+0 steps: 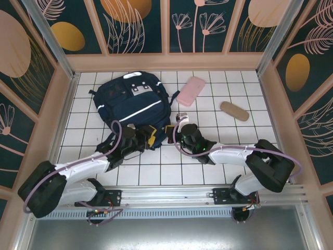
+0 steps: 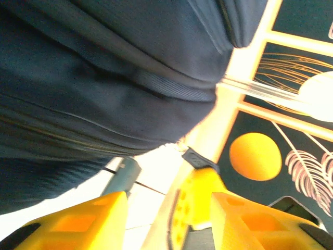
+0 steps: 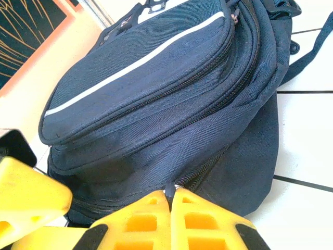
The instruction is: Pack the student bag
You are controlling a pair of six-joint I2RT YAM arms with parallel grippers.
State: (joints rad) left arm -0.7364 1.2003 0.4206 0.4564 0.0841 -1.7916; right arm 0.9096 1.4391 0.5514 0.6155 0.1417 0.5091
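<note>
The bag (image 1: 132, 101) lies flat on the counter (image 1: 208, 156), toward the rear left, with its striped front pocket facing up and its near edge at both arms. A pink case (image 1: 190, 90) sits just beside its right shoulder, and a tan case (image 1: 234, 110) lies farther right, well apart from it.

The right end effector (image 3: 170, 208) has its fingers pressed together at the bag's near edge, and they appear pinched on a small zip pull (image 3: 169, 188) where the main zip line ends. The left end effector (image 2: 161, 211) sits by the bag's near edge with its fingers apart and nothing between them.

We judge the bag to be soft and slack. The cloth sags and folds, so it will bunch up rather than slide when it is tugged. The zip pull is tiny and likely to slip from the fingers. We think the zip will only run if the cloth beside it is pinned or held taut, so a fold or seam near the zip is the sensible place for the free end effector to take hold. The straps would only drag the whole bag.
</note>
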